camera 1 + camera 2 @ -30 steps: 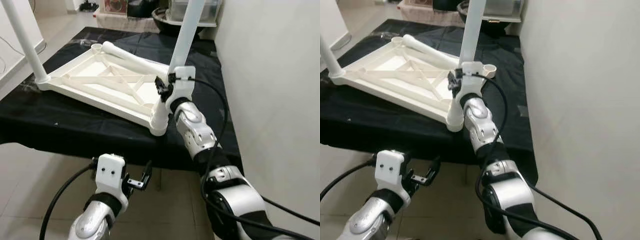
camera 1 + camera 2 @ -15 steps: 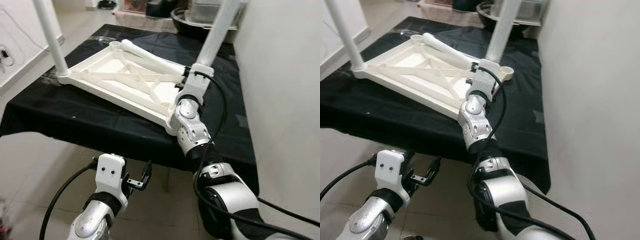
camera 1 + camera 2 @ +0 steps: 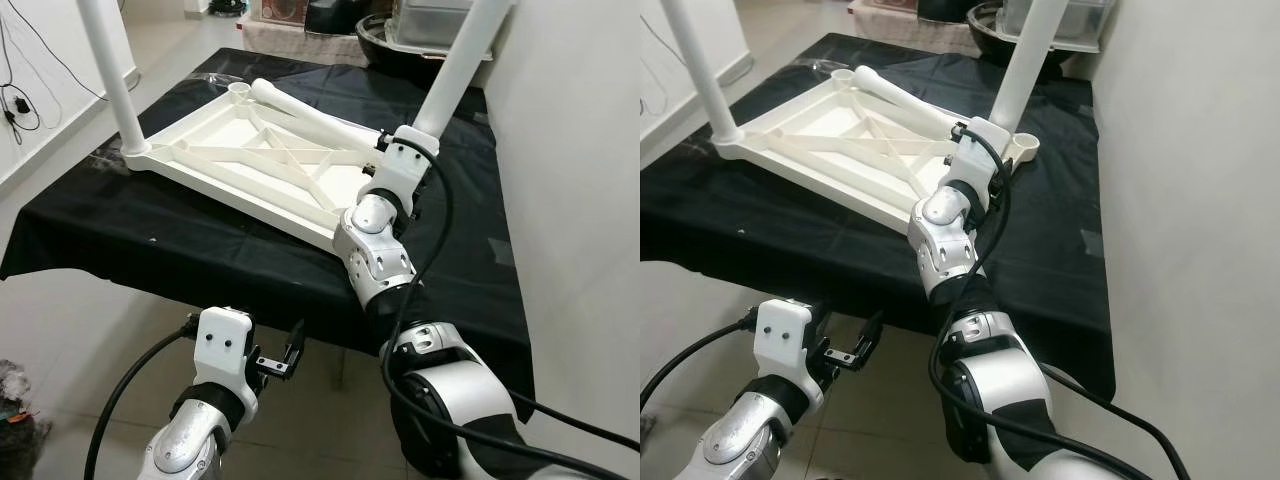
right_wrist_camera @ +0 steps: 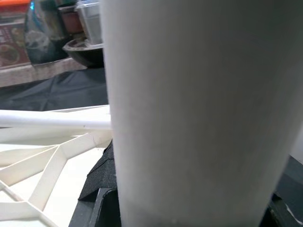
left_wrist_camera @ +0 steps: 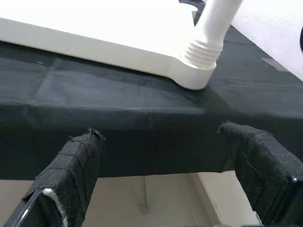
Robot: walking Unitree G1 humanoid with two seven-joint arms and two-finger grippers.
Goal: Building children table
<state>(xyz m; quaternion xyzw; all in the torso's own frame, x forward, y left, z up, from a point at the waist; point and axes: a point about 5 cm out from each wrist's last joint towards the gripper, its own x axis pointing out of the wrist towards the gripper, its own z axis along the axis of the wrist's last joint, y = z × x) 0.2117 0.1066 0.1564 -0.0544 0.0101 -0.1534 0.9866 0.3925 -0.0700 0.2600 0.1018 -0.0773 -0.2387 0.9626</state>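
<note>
A white children's table top (image 3: 230, 150) lies upside down on a black-clothed table (image 3: 150, 240). One white leg (image 3: 110, 70) stands at its near left corner. A loose leg (image 3: 310, 118) lies across the top. A third leg (image 3: 460, 60) rises tilted from the near right corner (image 5: 201, 71), where its threaded end sits in the socket. My right gripper (image 3: 405, 150) is shut on this leg low down, the leg (image 4: 189, 94) close before its camera. My left gripper (image 3: 290, 352) hangs open in front of the table's front edge, its fingers (image 5: 71, 175) apart with nothing between them.
A pale wall (image 3: 580, 200) runs close along the right. A dark bowl (image 3: 395, 55) and a clear container stand behind the table. Cables (image 3: 20, 80) hang against the wall at left. An empty corner socket (image 3: 1025, 145) sits beside the held leg.
The head camera has shifted, so the whole scene sits differently. My right forearm has swung leftward beneath the gripper, which keeps its hold on the leg. The left gripper has moved slightly.
</note>
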